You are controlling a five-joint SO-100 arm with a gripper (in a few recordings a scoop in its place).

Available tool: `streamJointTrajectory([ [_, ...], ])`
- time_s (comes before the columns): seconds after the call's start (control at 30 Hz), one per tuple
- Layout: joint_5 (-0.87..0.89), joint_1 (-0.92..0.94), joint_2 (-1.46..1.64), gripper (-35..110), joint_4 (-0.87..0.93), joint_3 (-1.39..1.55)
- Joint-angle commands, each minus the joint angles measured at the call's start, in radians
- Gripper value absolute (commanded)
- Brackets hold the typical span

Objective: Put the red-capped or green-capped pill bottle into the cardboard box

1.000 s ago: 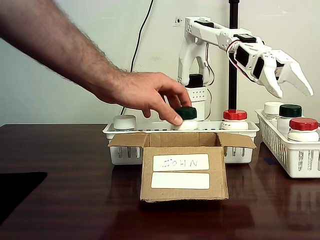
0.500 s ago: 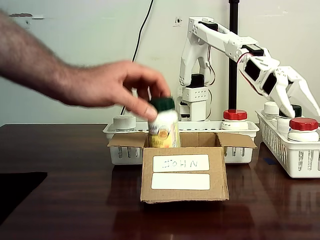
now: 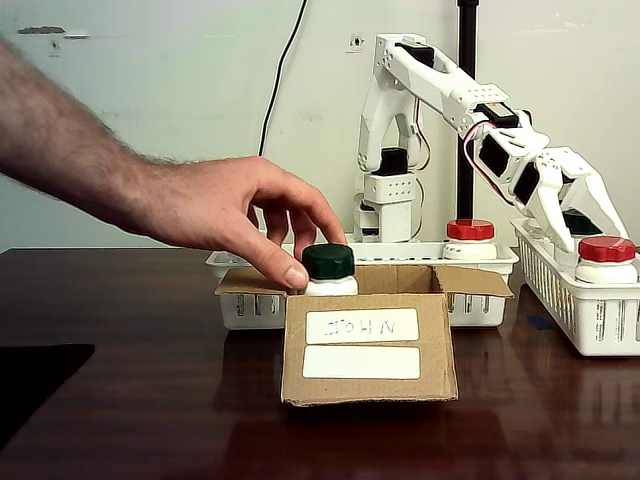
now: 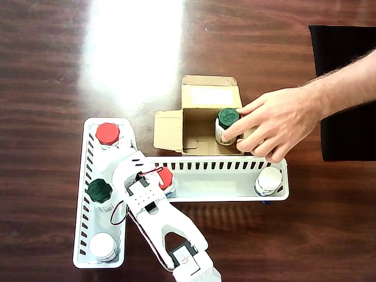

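Over the side basket (image 4: 89,194), the robot's hand (image 3: 590,215) hangs spread, empty, near the red-capped bottle (image 3: 607,258).

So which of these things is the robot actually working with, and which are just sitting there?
On the job: cardboard box; red-capped bottle beside the gripper; green-capped bottle, held in the box by a hand.
Lying about: white-capped bottle; long basket; side basket; black mat.
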Motion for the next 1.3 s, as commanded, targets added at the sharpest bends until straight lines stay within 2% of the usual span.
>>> streamJointTrajectory([
  [0.0, 0.018, -0.006, 0.005, 64, -0.061, -0.02],
  [0.17, 0.012, -0.014, -0.034, 63, -0.069, -0.044],
  [0.23, 0.011, -0.017, -0.034, 58, -0.069, -0.044],
  [0.33, 0.012, -0.017, -0.034, 43, -0.069, -0.041],
  [0.53, 0.006, -0.015, -0.006, 3, -0.066, -0.04],
  [0.6, 0.005, -0.009, 0.017, -3, -0.054, -0.04],
  [0.8, -0.017, -0.005, 0.069, 1, -0.014, -0.04],
  [0.9, -0.02, -0.012, 0.112, 8, 0.04, -0.028],
  [1.13, -0.037, -0.032, 0.265, 47, 0.14, 0.037],
  [1.27, -0.055, -0.041, 0.293, 64, 0.172, 0.031],
])
